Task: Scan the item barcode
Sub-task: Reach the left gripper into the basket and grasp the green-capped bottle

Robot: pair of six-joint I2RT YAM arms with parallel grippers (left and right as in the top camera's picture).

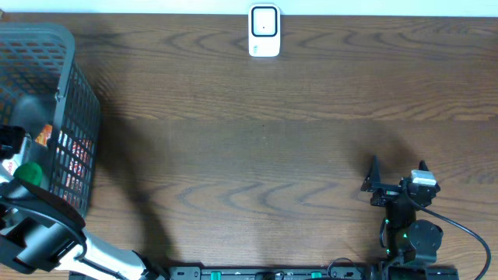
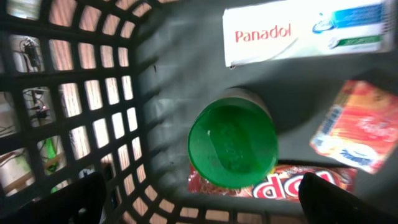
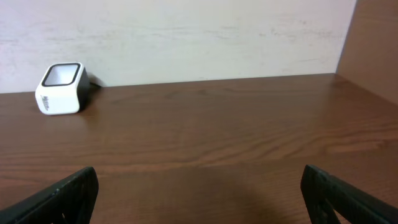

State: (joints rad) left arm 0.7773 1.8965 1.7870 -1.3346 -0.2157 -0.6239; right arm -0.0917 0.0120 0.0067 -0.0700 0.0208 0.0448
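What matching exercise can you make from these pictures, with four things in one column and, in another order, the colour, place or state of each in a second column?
Column A
1. Panadol box
2. round lid
3. barcode scanner
4. right gripper

Column B
a. green, in the middle of the basket
b. white, on the table at its far edge, by the wall
c. open, holding nothing, over bare wood
d. white with red lettering, lying in the basket

Right pairs: 1-d, 2-a, 3-b, 4-c.
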